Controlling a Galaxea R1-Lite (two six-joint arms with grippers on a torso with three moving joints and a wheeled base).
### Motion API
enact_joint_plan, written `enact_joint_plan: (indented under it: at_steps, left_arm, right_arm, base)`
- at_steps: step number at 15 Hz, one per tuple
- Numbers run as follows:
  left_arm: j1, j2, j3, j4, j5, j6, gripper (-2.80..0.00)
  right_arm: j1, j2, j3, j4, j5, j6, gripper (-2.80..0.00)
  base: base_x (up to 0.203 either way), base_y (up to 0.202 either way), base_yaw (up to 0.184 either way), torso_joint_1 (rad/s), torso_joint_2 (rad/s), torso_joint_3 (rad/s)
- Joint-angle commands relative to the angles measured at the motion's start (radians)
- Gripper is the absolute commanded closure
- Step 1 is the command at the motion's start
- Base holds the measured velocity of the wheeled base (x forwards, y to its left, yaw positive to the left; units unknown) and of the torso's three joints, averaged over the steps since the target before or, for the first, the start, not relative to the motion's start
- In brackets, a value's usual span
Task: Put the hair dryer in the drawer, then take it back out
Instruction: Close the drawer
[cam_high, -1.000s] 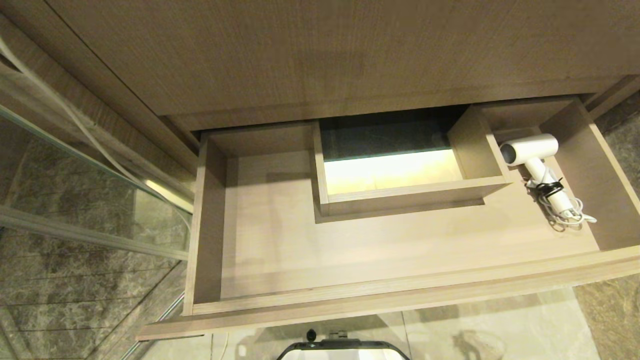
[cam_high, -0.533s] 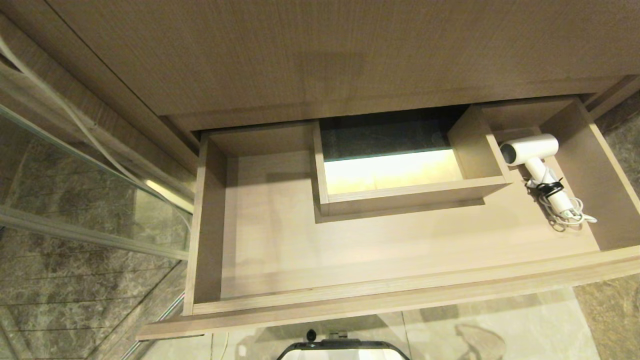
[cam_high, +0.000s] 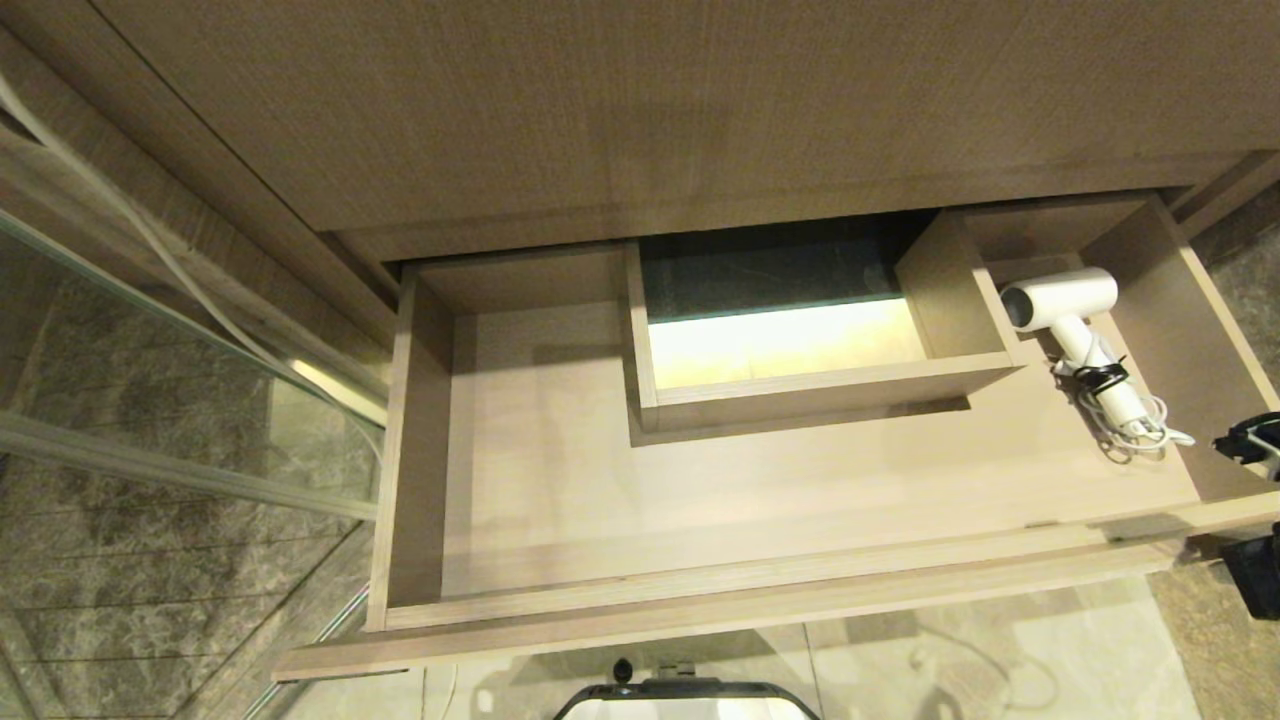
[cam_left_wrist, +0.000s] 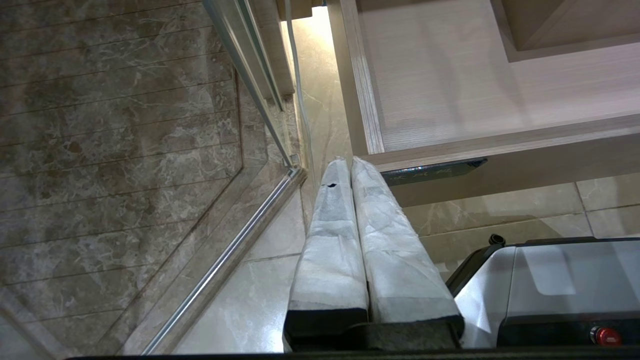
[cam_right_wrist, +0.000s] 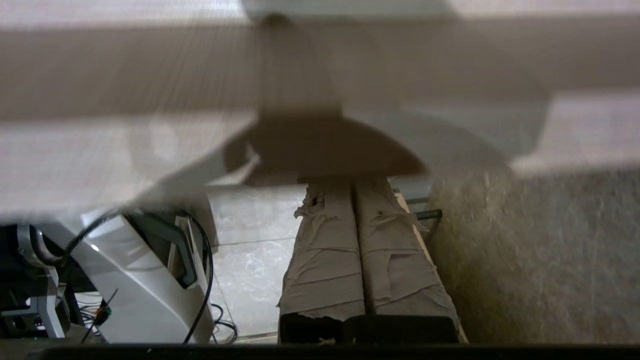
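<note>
Left gripper parked low by drawer's front corner, fingers together. Right gripper below drawer front, fingers together, empty. Drawer open. Dryer lying inside, far right compartment, beside boxed cutout.

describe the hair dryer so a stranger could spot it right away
Find the open wood-grain drawer and look right of its boxed cutout. The hair dryer lies there: the only white thing inside, cord bundled on its handle.
</note>
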Motion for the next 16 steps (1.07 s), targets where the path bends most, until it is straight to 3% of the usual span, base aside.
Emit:
enact_joint_plan:
  at_steps: [1,6,11,16]
  left_arm:
    - [0.000,0.000,0.001,0.000,0.000,0.000,0.00]
    - [0.000,0.000,0.002,0.000,0.000,0.000,0.00]
    - [0.000,0.000,0.002,0.000,0.000,0.000,0.00]
    - [-0.001,0.000,0.002,0.000,0.000,0.000,0.00]
  right_arm:
    - [0.000,0.082,-0.033,-0.055,0.001,-0.003,0.00]
    - [0.000,0.100,-0.095,-0.168,0.011,0.007,0.00]
    - [0.014,0.172,-0.241,-0.468,0.059,0.013,0.00]
    - [0.024,0.235,-0.316,-0.611,0.061,0.015,0.00]
  base:
    - [0.000,0.000,0.000,0.000,0.00,0.000]
    - [0.000,0.000,0.000,0.000,0.00,0.000]
    - [0.000,0.000,0.000,0.000,0.00,0.000]
    - [0.000,0.000,0.000,0.000,0.00,0.000]
